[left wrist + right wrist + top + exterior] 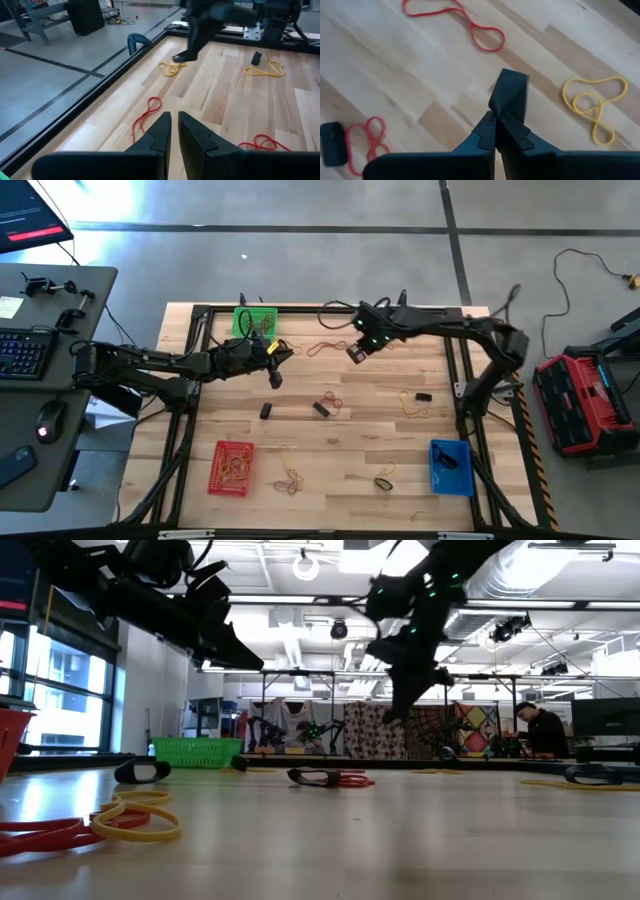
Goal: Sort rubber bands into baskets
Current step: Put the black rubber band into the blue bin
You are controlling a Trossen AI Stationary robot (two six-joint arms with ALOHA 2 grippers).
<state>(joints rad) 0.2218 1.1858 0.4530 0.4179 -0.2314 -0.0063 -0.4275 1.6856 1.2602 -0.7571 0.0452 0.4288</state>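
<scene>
The right gripper hangs clenched on a small black strip over the table's far middle, above a red rubber band. The left gripper, nearly clenched, seemingly empty, hovers by the green basket at the far edge. No legible writing shows.

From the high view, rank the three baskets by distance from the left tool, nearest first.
Measured from the left tool:
1. Green basket, at the table's far edge, right beside the tool.
2. Red basket, near-left corner.
3. Blue basket, near-right corner, clearly the farthest.
</scene>
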